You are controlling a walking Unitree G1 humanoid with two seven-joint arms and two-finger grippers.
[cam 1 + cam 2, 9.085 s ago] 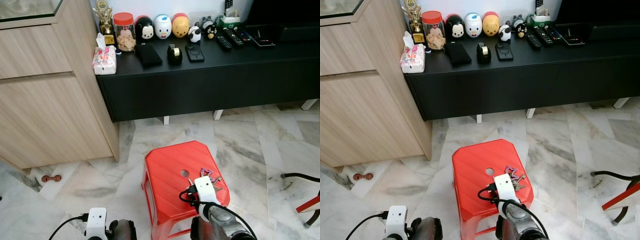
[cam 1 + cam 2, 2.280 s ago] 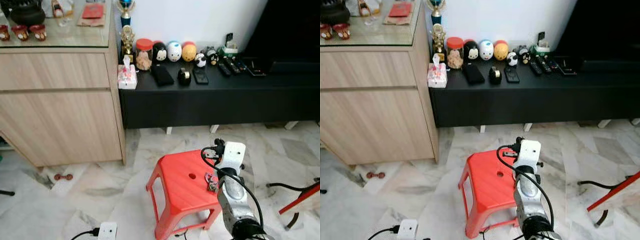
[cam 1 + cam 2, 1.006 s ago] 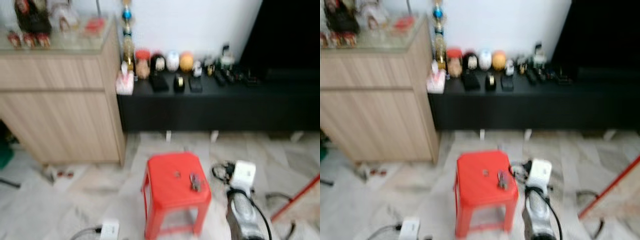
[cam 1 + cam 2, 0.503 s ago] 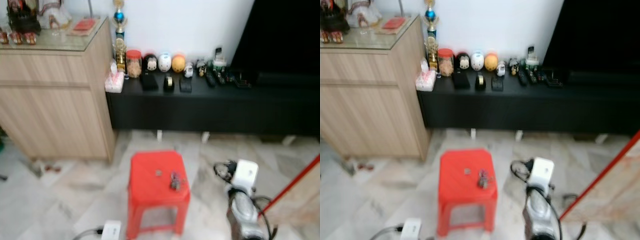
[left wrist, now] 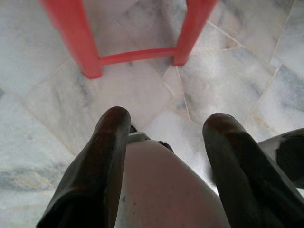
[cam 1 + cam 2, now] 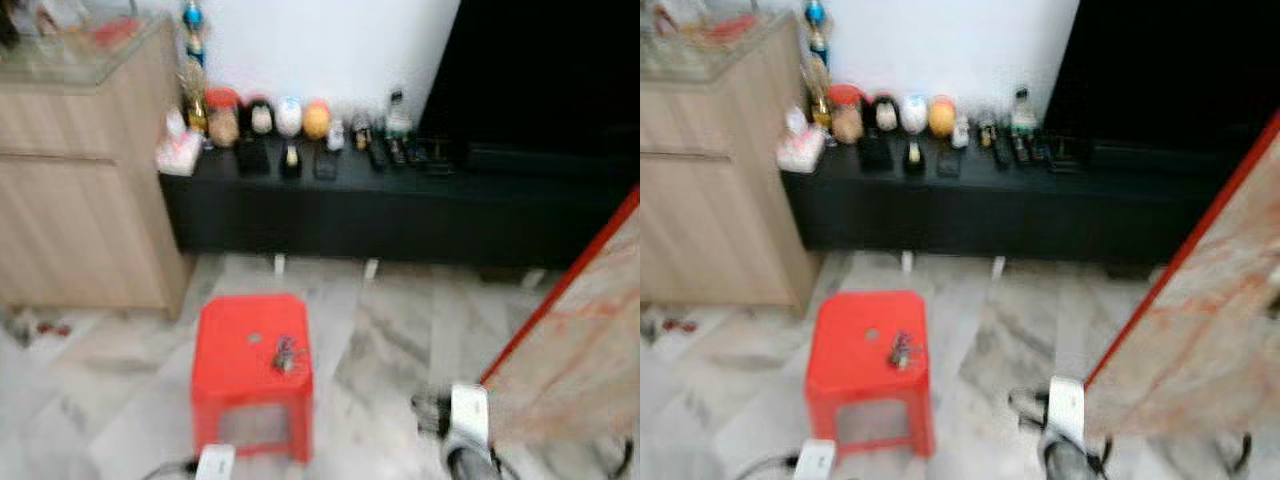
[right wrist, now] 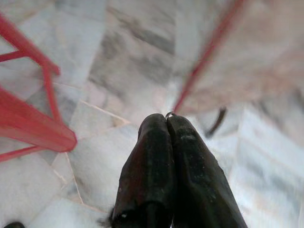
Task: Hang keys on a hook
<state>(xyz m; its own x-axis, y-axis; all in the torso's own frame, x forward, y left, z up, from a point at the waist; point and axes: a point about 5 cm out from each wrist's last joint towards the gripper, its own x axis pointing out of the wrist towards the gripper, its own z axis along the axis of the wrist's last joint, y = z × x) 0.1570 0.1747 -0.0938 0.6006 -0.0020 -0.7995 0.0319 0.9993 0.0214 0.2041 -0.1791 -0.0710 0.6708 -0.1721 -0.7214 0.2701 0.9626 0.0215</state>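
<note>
The bunch of keys [image 6: 285,355] lies on top of the low red plastic stool [image 6: 236,335], toward its right side. My right arm [image 6: 467,420] hangs low, to the right of the stool and well apart from the keys. In the right wrist view my right gripper [image 7: 166,121] is shut, its fingertips pressed together over the marble floor with a small metal hook seen between them. In the left wrist view my left gripper [image 5: 166,126] is open above the floor, close to the stool's legs [image 5: 80,45]. No other hook can be made out.
A long black console [image 6: 400,215] with small toys and remotes runs along the back wall. A wooden cabinet [image 6: 70,220] stands at the left. A marble slab with a red edge [image 6: 575,340] leans in at the right. Open marble floor [image 6: 380,340] lies between the stool and the slab.
The camera has backed away and swung right, so the stool slid left in view. The keys stay on the stool. My right arm has dropped lower.
</note>
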